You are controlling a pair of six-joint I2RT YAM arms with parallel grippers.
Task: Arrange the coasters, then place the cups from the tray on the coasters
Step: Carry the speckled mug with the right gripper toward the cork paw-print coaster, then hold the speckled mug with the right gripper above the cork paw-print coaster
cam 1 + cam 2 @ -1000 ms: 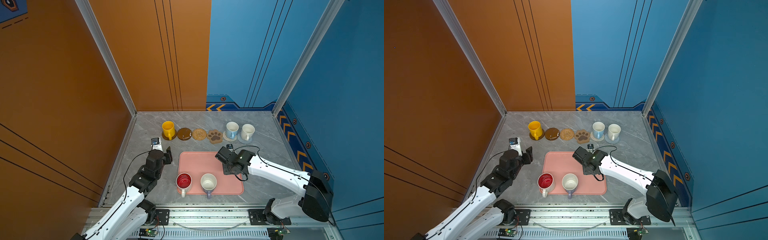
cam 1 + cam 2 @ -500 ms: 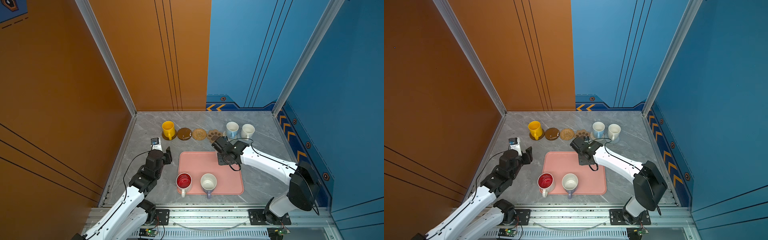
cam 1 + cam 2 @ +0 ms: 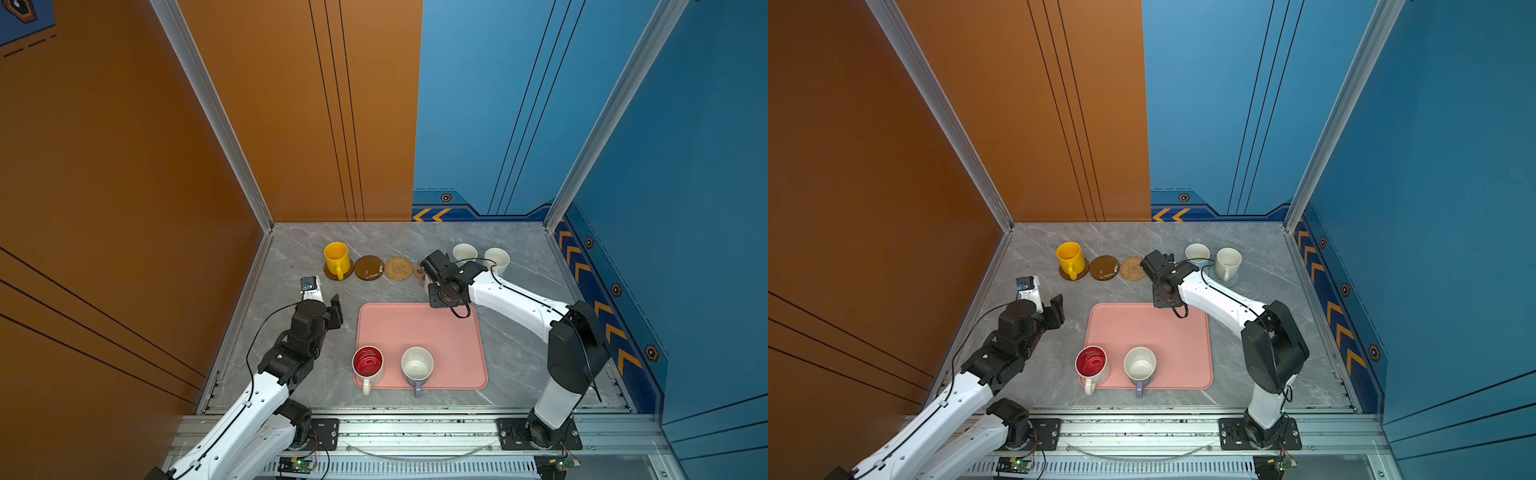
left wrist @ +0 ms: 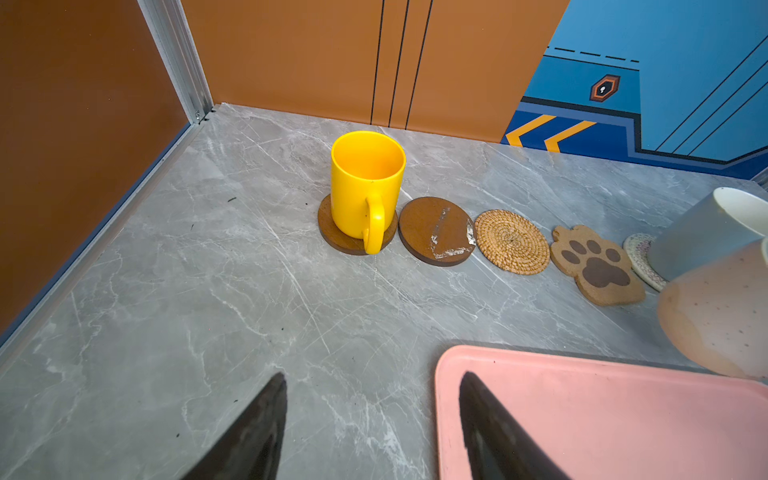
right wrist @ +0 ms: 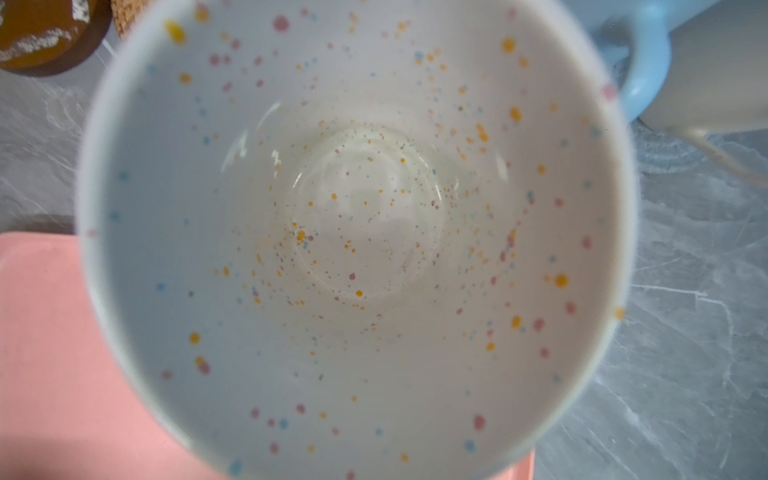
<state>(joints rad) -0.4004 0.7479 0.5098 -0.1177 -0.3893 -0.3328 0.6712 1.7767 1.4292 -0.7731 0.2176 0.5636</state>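
White arm links (image 3: 511, 300), black joints (image 3: 575, 353) — thin black cables (image 3: 461, 316).

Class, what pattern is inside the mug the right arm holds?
The mug is white with orange, pink and blue speckles; right wrist view.

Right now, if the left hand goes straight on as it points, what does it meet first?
Probably the bare table, just beside the tray; farther along stands the yellow mug. Depth is unclear.
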